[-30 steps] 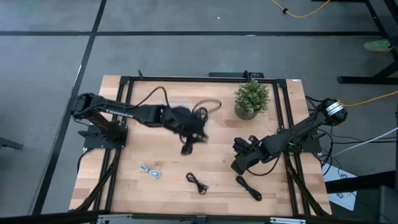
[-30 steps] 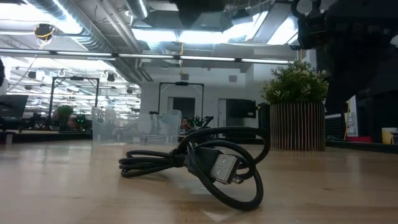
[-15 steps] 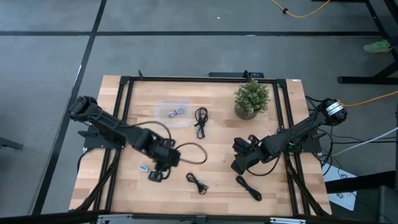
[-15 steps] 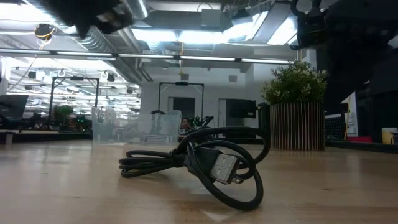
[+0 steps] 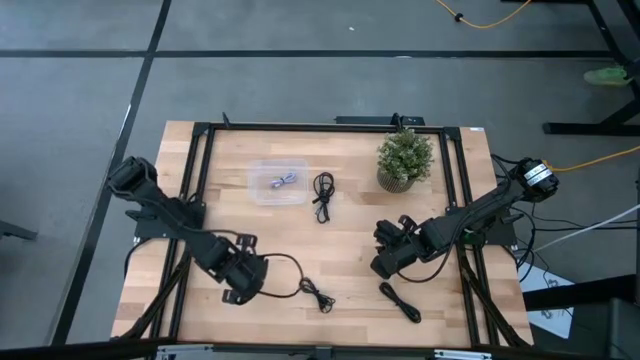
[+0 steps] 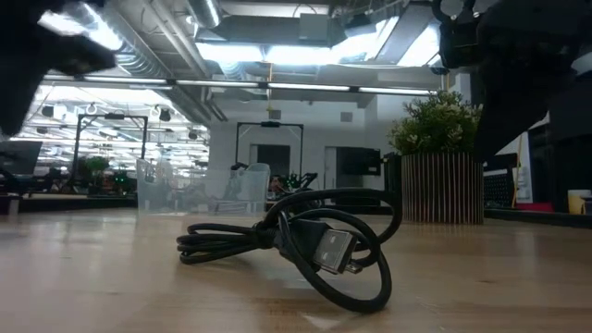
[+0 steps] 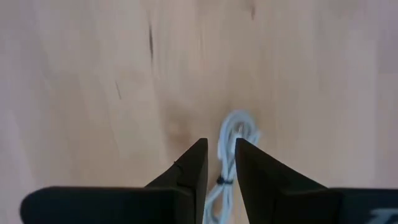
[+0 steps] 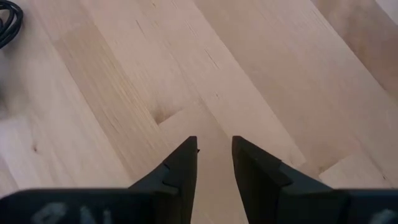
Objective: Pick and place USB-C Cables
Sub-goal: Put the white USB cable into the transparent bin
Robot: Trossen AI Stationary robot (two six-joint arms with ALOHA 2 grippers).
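The left gripper point(image 5: 240, 283) is hovering low over the pale wooden table point(image 5: 350, 225) near its seven o'clock corner, directly above a pale grey-white coiled USB-C cable point(image 7: 231, 144). Its two dark fingers point(image 7: 189, 171) are standing a narrow gap apart, with the bound middle of that cable showing in the gap; they are not touching it.

A second pale coiled cable point(image 5: 283, 181) is lying inside a clear plastic tray point(image 5: 262, 195) toward eleven o'clock. Just beside the tray, at twelve o'clock, a black coiled cable point(image 5: 322, 193) is lying on the wood. Two more black cables are sitting along the six o'clock edge: one point(image 5: 317, 294) just beside the left gripper, another point(image 5: 400, 301) toward five o'clock.

The right gripper point(image 5: 385, 262) is waiting at four o'clock, its fingers point(image 8: 180, 165) slightly spread over bare wood, pinching nothing. A small green potted plant in a ribbed pot point(image 5: 404, 160) is standing at one o'clock.
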